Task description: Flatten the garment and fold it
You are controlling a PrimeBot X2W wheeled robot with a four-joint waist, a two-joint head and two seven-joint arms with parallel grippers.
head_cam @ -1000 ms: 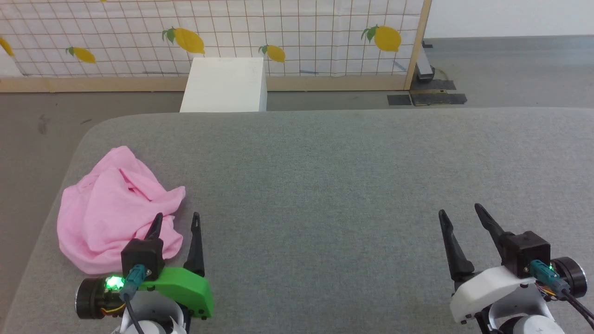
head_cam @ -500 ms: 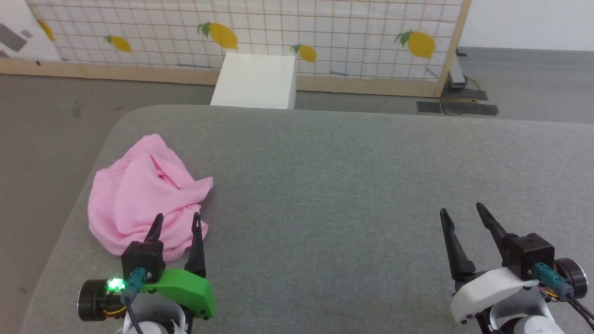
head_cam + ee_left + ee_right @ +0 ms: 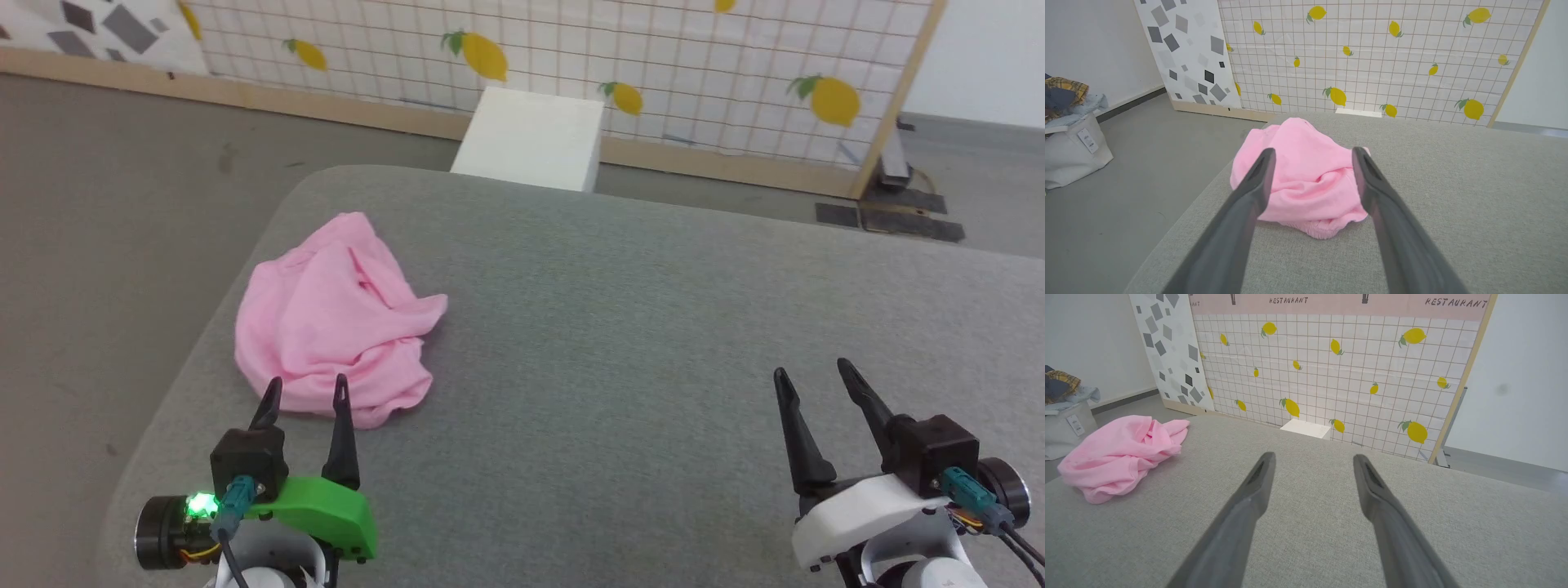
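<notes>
Head view | wide grey fabric-covered desk (image 3: 620, 343) | light pink thin-fabric shorts (image 3: 326, 318) crumpled in a heap near its left edge | left tool (image 3: 305, 385) spread wide, empty, tips by heap's near edge | right tool (image 3: 810, 369) spread wide, empty, well apart

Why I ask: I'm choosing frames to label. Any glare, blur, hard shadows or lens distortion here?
Head view: soft even light, no glare, garment sharp, only a faint shadow under its edge. Left wrist view: wide-angle stretch makes the left gripper loom large; folds crisp. Right wrist view: same stretch on the right gripper; nothing blurred.
</notes>
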